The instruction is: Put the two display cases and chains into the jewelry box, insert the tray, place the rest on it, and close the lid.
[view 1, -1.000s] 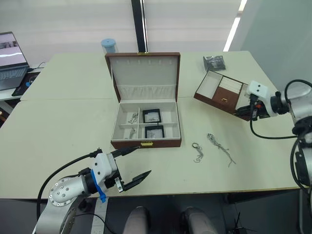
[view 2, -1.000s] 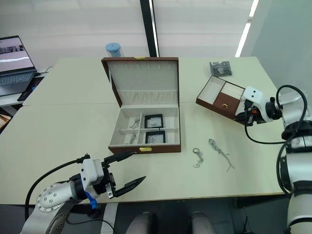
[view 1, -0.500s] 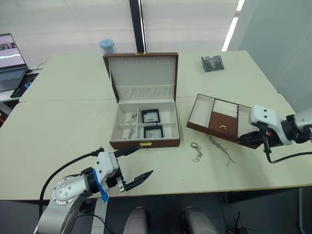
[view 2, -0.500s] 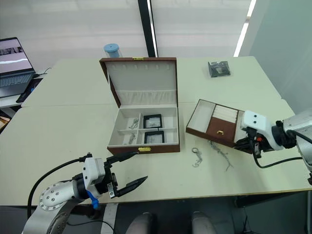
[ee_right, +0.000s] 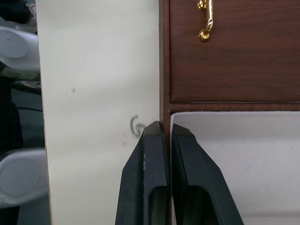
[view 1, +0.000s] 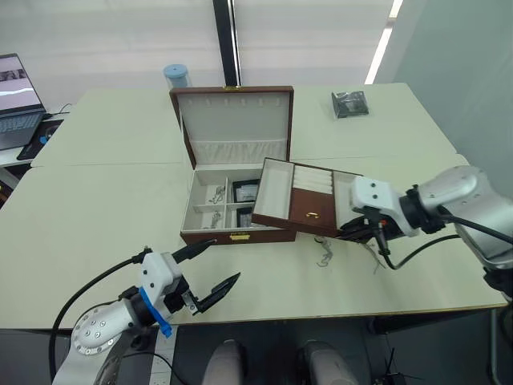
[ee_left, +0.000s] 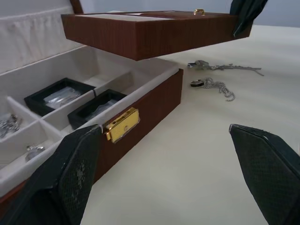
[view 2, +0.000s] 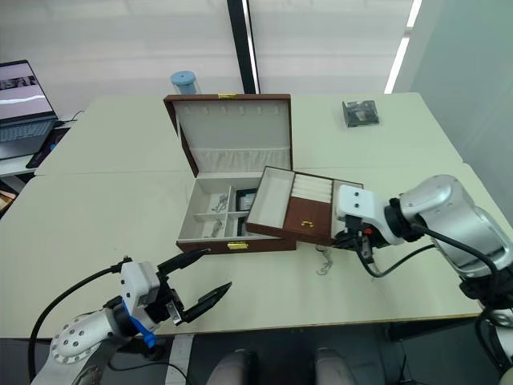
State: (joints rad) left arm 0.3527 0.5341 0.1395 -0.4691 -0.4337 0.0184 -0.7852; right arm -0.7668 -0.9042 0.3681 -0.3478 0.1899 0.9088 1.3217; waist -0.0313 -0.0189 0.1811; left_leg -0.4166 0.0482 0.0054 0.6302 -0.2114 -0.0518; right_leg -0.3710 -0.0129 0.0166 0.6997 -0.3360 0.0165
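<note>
The jewelry box (view 1: 236,235) stands open mid-table with its lid (view 1: 232,120) upright. Inside it lie the two display cases (ee_left: 58,96) (ee_left: 96,107) and some chains (view 1: 215,193). My right gripper (view 1: 361,228) is shut on the tray (view 1: 309,200), pinching its side wall (ee_right: 165,133), and holds it in the air, tilted, over the box's right half, hiding part of the cases. More chains (ee_left: 211,86) (ee_left: 225,68) lie on the table to the right of the box, below the tray. My left gripper (view 1: 224,258) hangs open and empty near the table's front edge, in front of the box.
A blue-lidded cup (view 1: 177,76) stands behind the lid. A dark packet (view 1: 350,103) lies at the far right of the table. A laptop (view 1: 16,96) sits on a side table at far left.
My right gripper has carried the tray from the table's right side leftward, to over the box's right half. The left arm has barely shifted.
</note>
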